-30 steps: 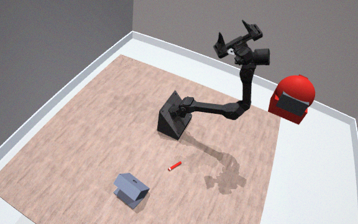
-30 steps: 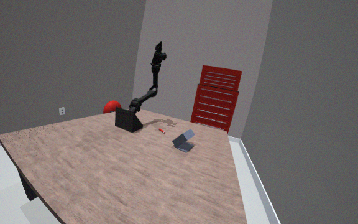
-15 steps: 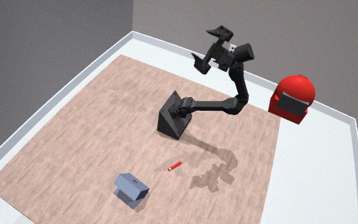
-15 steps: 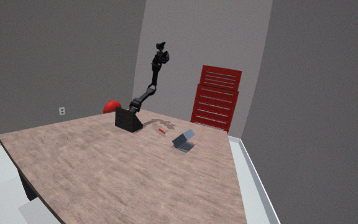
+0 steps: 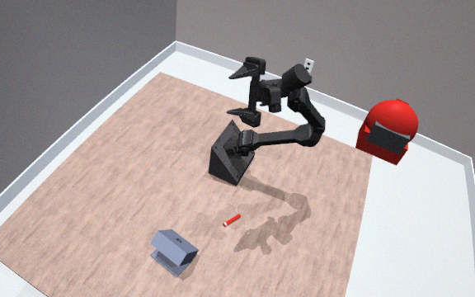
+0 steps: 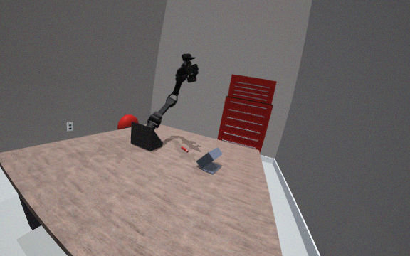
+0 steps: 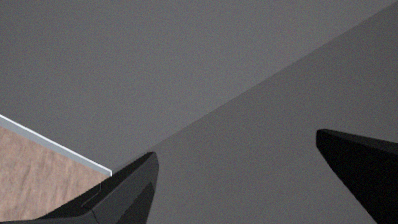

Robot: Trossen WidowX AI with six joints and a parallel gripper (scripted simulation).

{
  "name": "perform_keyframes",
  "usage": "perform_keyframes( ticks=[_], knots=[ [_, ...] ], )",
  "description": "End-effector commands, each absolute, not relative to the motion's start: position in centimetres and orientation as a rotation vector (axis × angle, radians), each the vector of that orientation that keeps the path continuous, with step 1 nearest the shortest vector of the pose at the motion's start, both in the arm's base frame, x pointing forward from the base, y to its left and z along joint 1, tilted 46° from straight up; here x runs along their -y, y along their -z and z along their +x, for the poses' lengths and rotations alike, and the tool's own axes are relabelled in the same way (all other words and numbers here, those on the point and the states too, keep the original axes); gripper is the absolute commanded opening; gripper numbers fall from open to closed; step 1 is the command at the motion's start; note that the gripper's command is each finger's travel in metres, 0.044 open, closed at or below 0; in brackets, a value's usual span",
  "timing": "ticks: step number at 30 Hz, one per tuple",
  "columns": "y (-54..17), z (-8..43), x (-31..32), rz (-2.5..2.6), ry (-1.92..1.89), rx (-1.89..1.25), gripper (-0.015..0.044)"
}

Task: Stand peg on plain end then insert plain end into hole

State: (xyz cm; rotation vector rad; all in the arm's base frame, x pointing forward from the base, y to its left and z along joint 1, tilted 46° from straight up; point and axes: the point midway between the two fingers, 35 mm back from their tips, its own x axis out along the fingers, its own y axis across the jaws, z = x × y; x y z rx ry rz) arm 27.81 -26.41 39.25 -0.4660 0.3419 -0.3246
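Observation:
A red peg (image 5: 232,219) (image 6: 184,148) lies on its side on the table; its white band is at the end nearer the panel. The blue-grey sloped panel (image 5: 171,246) (image 6: 209,157) stands on the table with one dark hole (image 5: 178,240) in its upper face. My gripper (image 5: 228,95) (image 7: 234,148) is wide open and empty, held high above the table and far from both the peg and the panel. In the wrist view only walls, a floor edge and some table show past the fingers. The exterior view does not show the fingertips clearly.
The wooden table (image 5: 110,173) (image 6: 137,199) carries the black arm base (image 5: 225,161) (image 6: 145,136), behind the peg. A red rounded object (image 5: 392,120) (image 6: 127,121) stands beyond the table edge. A red drawer cabinet (image 6: 248,114) stands behind the table.

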Motion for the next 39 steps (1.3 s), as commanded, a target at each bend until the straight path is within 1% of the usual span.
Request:
perform_keyframes(
  ticks=[1,11,21,30,39],
  knots=[
    [-36.5,30.0,24.7,-0.34,0.229,-0.368,0.044],
    [-31.1,33.8,19.4,-0.08,0.035,-0.456,0.044],
    [-25.6,36.0,13.1,0.171,-0.138,-0.608,0.044],
    [-21.0,36.3,6.8,0.384,-0.267,-0.79,0.044],
    [-16.9,35.0,0.4,0.574,-0.359,-1.015,0.044]
  ],
)
